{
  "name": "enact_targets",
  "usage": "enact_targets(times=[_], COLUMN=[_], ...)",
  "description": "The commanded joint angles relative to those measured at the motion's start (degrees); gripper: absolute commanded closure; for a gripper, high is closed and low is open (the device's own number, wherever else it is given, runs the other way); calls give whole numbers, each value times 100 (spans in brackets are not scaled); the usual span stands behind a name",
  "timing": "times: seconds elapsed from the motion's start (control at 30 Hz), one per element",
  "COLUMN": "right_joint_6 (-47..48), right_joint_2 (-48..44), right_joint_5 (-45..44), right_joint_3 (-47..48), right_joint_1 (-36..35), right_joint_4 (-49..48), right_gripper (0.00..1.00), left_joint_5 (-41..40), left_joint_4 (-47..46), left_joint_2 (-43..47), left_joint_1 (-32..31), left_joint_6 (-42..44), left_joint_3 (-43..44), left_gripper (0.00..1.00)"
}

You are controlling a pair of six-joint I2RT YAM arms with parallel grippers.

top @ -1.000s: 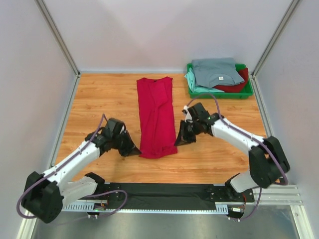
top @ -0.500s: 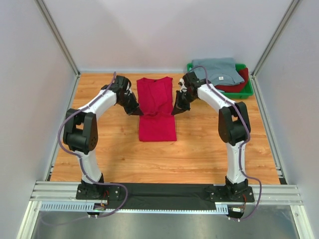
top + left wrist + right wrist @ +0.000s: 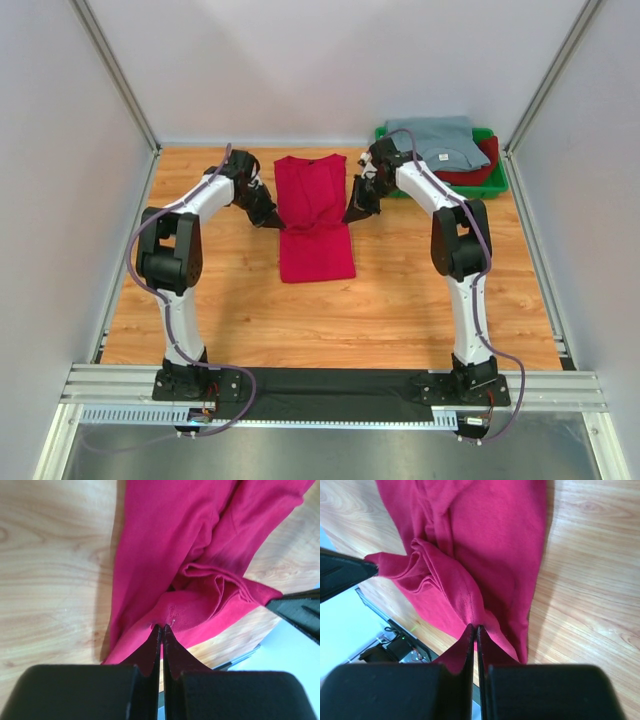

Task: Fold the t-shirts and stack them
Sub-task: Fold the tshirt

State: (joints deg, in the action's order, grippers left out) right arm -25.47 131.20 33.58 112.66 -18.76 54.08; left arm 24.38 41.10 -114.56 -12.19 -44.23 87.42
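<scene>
A bright crimson-red t-shirt lies lengthwise mid-table, its near end doubled back over its middle. My left gripper is shut on the hem at the shirt's left edge; the left wrist view shows the red cloth pinched at the tips. My right gripper is shut on the hem at the right edge; the right wrist view shows the cloth held at the tips. Grey-blue, mint-green and darker red t-shirts lie piled at the back right.
The piled shirts sit in a green plastic tray in the back right corner. Grey walls with metal posts close the table on three sides. Bare wood lies between the shirt and the arm bases.
Both grippers carried the shirt's near hem away from the bases toward its collar, folding the shirt roughly in half; in the last half second they moved slightly farther back.
</scene>
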Motion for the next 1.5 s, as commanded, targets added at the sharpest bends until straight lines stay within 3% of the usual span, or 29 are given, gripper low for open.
enact_targets(times=[0.0, 0.4, 0.6, 0.73, 0.83, 0.93, 1.07, 1.13, 1.27, 1.3, 1.47], right_joint_6=[-71, -221, -335, -204, 121, 359, 236, -36, -221, -239, -292], right_joint_2=[143, 661, 1109, 1242, 891, 224, -515, -560, -87, 28, 748], right_joint_5=[280, 421, 386, 105, -228, -344, -229, -151, 43, 95, 52], right_joint_3=[344, 915, 1451, 2117, 2173, 1463, 39, -499, -263, -53, 607], right_joint_1=[75, 259, 329, 400, 409, 321, 31, -110, -259, -268, -216], right_joint_4=[-126, -241, -495, -426, -92, -187, -1021, -1636, -1858, -1884, -1761], right_gripper=[100, 97, 90, 75, 63, 62, 63, 69, 80, 85, 89], left_joint_5=[190, 199, 67, -397, -548, -49, 557, 865, 1112, 1147, 1166], left_joint_4=[-14, 73, 232, 688, 767, 418, -338, -1049, -1718, -1746, -1368], left_joint_2=[-154, -769, -1085, -1016, -577, -76, 364, 400, -99, -214, -1093], left_joint_1=[102, 181, 295, 392, 428, 366, 50, -81, -144, -144, -30], left_joint_6=[28, 72, 177, 685, 1134, 1294, 1163, 838, 582, 556, 731], left_joint_3=[346, 1023, 1488, 2006, 1903, 1280, 331, -134, -155, -7, 838], left_gripper=[100, 100, 85, 60, 54, 54, 60, 66, 71, 71, 71])
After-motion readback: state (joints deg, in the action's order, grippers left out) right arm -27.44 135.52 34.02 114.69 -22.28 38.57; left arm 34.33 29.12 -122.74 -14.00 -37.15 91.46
